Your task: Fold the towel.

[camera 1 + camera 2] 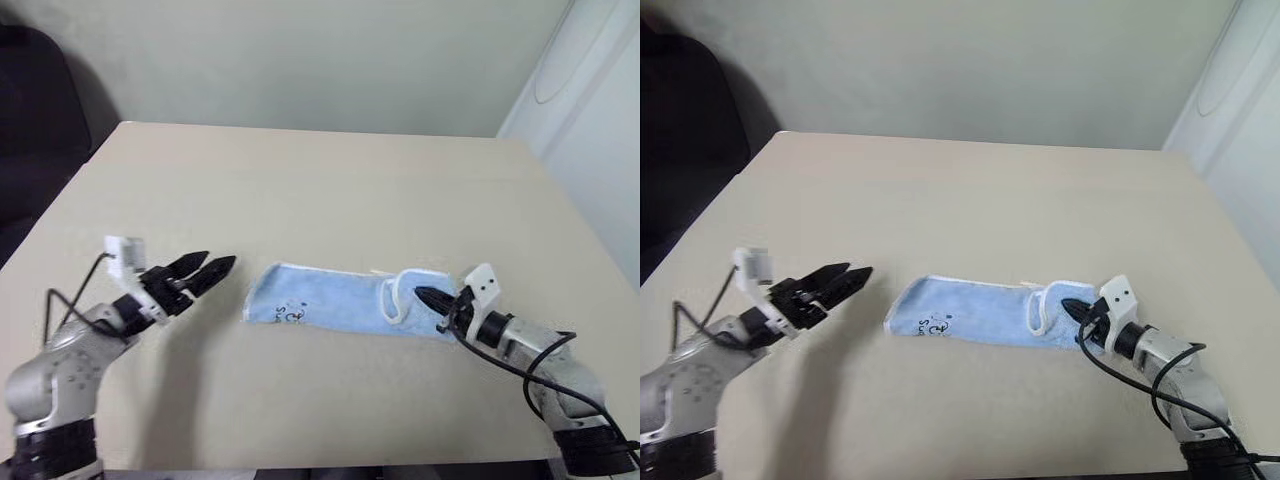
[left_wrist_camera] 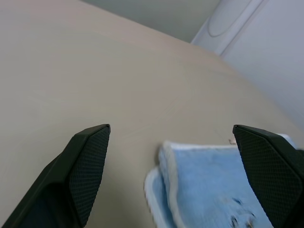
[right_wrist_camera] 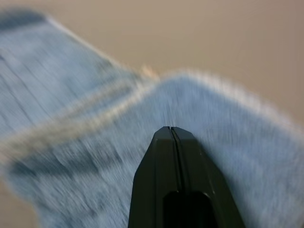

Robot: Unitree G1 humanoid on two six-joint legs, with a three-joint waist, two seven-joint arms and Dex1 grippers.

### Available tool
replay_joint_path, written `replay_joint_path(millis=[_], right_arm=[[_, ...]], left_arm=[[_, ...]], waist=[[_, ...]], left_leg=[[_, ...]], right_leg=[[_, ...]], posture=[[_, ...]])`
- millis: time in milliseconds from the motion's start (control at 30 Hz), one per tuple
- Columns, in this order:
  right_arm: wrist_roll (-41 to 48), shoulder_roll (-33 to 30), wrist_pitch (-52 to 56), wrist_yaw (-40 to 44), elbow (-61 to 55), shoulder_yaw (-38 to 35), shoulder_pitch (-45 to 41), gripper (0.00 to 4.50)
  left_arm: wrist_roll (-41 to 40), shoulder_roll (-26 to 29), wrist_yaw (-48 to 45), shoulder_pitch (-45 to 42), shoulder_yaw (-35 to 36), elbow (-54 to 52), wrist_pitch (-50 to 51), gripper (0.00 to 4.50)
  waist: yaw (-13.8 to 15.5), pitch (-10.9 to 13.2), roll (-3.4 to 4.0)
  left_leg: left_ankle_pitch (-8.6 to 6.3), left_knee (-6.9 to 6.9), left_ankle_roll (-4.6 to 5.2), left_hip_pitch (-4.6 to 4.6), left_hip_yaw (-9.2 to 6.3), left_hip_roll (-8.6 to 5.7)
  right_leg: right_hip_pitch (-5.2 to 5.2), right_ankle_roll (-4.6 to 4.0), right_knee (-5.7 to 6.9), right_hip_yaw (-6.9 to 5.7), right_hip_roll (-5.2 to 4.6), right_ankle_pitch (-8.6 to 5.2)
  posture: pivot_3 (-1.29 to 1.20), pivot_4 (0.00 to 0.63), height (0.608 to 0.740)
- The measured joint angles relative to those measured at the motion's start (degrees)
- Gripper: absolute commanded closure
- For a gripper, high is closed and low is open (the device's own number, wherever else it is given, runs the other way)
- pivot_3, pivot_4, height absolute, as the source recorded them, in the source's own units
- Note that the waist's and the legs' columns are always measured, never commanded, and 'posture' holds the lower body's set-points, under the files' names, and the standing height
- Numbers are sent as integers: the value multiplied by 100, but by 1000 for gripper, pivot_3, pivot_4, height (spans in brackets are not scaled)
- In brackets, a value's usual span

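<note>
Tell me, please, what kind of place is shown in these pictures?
Probably a plain indoor room, perhaps a test room: a bare beige table, a plain pale wall behind it, and a small blue towel laid out on the table.

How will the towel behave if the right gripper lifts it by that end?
The towel will probably droop: it is thin terry cloth, already folded into a strip with its end flopped over near the right gripper. It looks light, so pushing it on the smooth table would likely slide or bunch it.

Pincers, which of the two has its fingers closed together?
The right pincer, fingers pressed together over the towel's folded end. The left pincer stands spread, off the towel's other end.
</note>
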Motion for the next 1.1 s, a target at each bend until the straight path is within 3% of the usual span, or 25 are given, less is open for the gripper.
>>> replay_joint_path(millis=[100,233,400,733,1100], right_arm=[[70,-97,77,79,-209,-69,-216,2537],[71,65,89,51,-190,-71,-658,2537],[34,273,36,25,-84,-57,-1015,2537],[-110,509,-157,15,255,-26,-1234,2537],[-222,608,-288,-109,325,-66,-1338,2537]], left_arm=[[-778,69,164,415,428,-328,573,0],[-1726,-84,964,1015,610,-902,1130,0],[-2631,-485,2266,1507,182,-1436,1428,0],[-4566,-898,5105,1320,-587,-1079,921,0],[-5385,-1082,6613,534,-1348,-520,200,0]], waist=[[-19,8,11],[-18,18,25],[-7,24,33],[1,36,50],[113,57,94]], left_leg=[[0,1,0,2,-2,-1],[4,5,6,1,0,-2],[5,4,6,5,-4,-1],[12,2,-9,49,-2,1],[20,3,5,92,-6,-23]], right_leg=[[2,-11,-1,2,1,-8],[3,9,-1,6,-1,-31],[6,-5,5,2,0,-24],[46,-30,10,-1,15,-8],[89,-24,9,2,37,-16]], posture=[[0,150,740],[0,150,740],[0,150,740],[0,150,740],[0,150,740]])
